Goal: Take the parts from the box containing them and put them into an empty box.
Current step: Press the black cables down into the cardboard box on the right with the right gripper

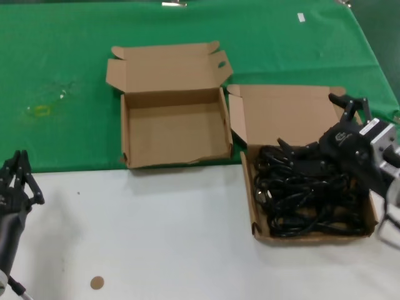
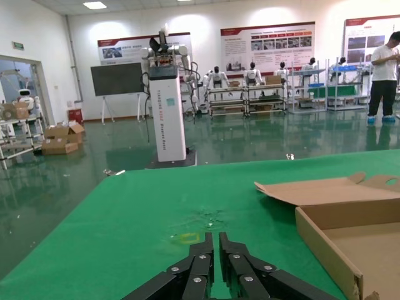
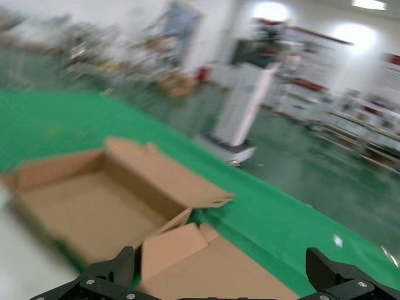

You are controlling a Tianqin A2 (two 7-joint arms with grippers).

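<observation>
The parts, black power cords [image 1: 306, 197], lie tangled in the longer cardboard box [image 1: 255, 215] at the right of the head view. Its lid [image 1: 281, 112] is folded back over the green cloth. My right gripper [image 1: 310, 123] hovers over the back of that box, wide open, with one fingertip [image 1: 281, 145] just above the cords and nothing between the fingers. In the right wrist view the right gripper [image 3: 225, 275] frames the lid [image 3: 212, 265]. The empty box [image 1: 175, 134] [image 3: 87, 206] [image 2: 350, 228] stands open left of it. My left gripper [image 1: 19, 169] [image 2: 216, 240] waits shut at the near left.
The boxes straddle the line between the green cloth [image 1: 62, 81] and the white table surface [image 1: 156, 237]. A small brown disc [image 1: 96, 282] lies near the front edge. A yellowish smudge [image 1: 40, 110] marks the cloth at the left.
</observation>
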